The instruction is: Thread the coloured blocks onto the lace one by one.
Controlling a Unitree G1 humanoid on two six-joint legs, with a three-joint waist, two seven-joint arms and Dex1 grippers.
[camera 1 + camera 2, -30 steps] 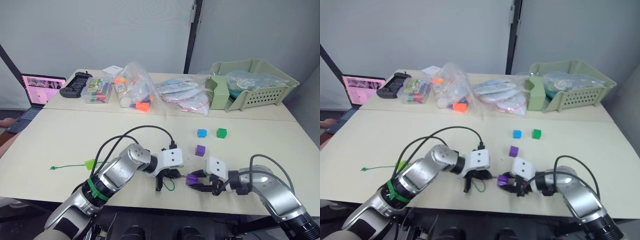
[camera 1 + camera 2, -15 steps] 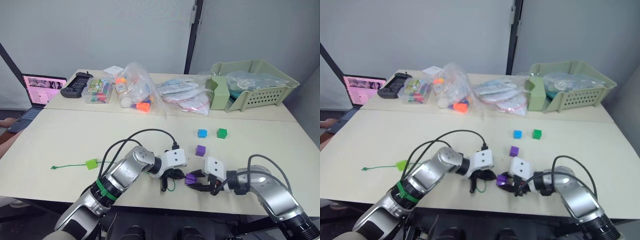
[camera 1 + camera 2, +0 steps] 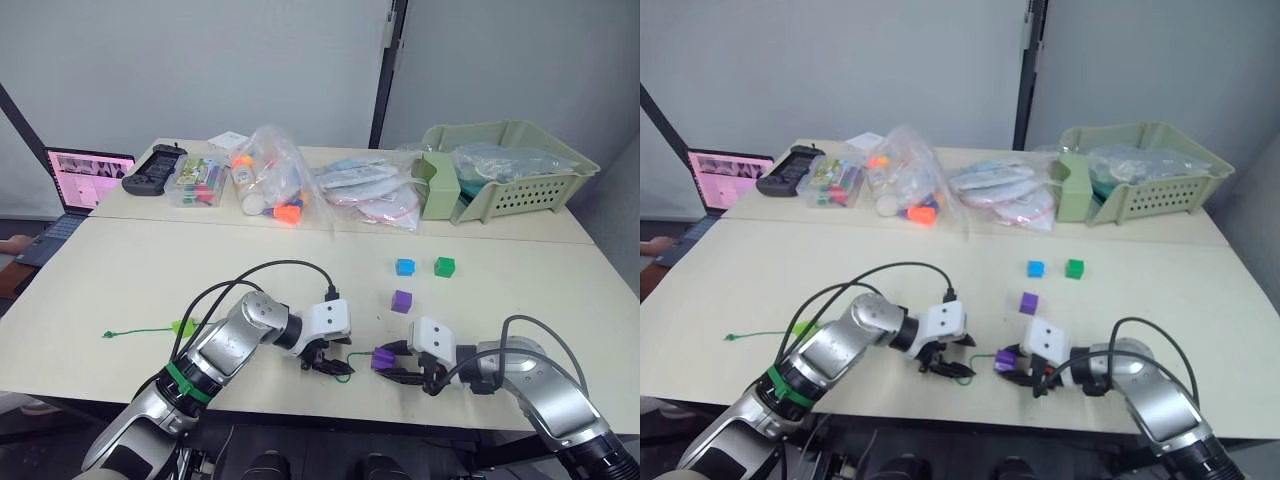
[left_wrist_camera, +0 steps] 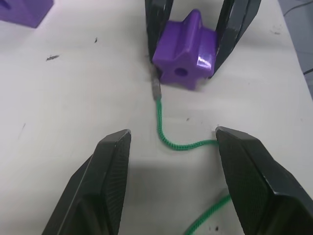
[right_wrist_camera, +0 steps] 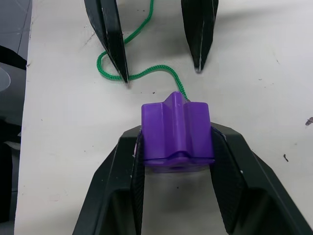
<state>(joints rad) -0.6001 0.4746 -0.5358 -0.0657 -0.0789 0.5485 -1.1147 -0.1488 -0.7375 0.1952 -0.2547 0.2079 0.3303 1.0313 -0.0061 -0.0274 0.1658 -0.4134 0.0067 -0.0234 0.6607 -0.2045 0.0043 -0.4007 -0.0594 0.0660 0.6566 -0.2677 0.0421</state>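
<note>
Two black-fingered tools meet near the surface's (image 3: 120, 270) front edge: the left tool (image 4: 168, 147) has let go of the lace beside the ridged purple plastic block (image 4: 186, 51) and now stands partly open, empty. The right tool (image 5: 176, 142) stays clamped on that block. The braided green lace's (image 4: 168, 134) stiff tip touches the block's side; whether it has entered the hole can't be made out.

Head stereo pair looks forward and down over the table (image 3: 120, 270) from above. Each wrist camera sits close, facing the other; both share the purple block (image 4: 186, 58) and lace (image 4: 168, 134).
</note>
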